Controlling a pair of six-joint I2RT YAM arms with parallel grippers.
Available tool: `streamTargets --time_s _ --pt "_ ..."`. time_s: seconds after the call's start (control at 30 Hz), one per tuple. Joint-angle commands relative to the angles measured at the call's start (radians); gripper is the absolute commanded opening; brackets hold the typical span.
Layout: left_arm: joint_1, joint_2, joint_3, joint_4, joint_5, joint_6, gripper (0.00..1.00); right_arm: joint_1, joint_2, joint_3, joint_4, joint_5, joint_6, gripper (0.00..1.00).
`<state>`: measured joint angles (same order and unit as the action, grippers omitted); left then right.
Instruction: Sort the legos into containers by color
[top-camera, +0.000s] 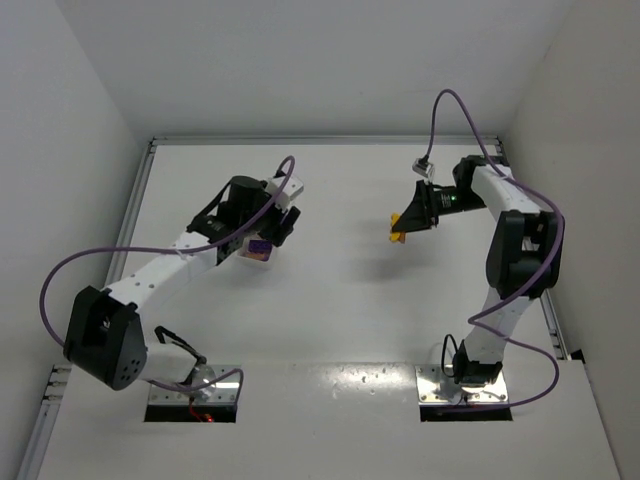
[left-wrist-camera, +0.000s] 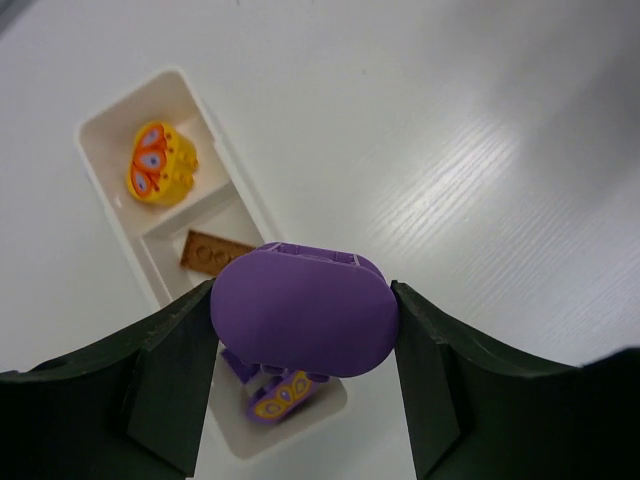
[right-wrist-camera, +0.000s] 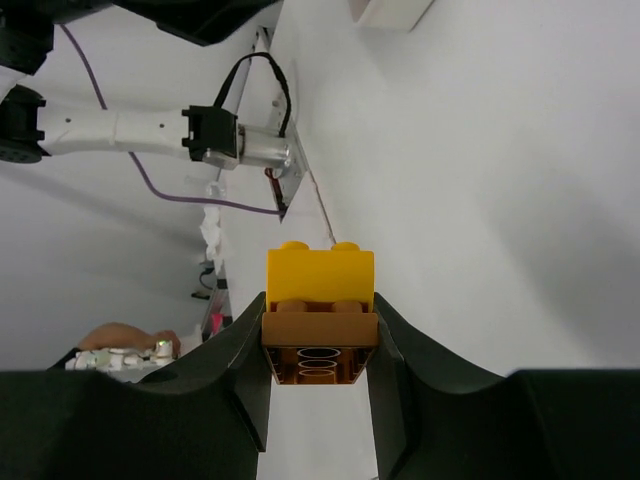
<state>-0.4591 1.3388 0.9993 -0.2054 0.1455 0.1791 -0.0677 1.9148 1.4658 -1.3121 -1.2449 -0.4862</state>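
Purple lego (left-wrist-camera: 300, 312) lengthwise across left claw (left-wrist-camera: 303, 350)

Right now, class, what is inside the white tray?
The far compartment of the tray holds a yellow block, the middle one a brown piece, the nearest a purple piece. The purple block in the left claw covers part of the nearest compartment.

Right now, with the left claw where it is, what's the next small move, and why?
Probably lower the left claw a little and open it. It is shut on a purple block, seemingly above the tray's nearest compartment, where a purple butterfly piece already lies. The yellow butterfly block and brown tile sit in the other two.
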Motion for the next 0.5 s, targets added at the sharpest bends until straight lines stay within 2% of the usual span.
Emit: streamTargets --time_s 0.0,0.47 --pt "0.028 -0.006 -0.057 -0.061 -0.07 -0.047 0.28 0.003 -0.053 -0.01 0.059 -0.001 0.028 0.0" --pt "0.171 0.1 -0.057 -0.109 0.003 -0.096 0.34 0.003 -0.071 -0.03 0.097 0.018 0.066 0.0"
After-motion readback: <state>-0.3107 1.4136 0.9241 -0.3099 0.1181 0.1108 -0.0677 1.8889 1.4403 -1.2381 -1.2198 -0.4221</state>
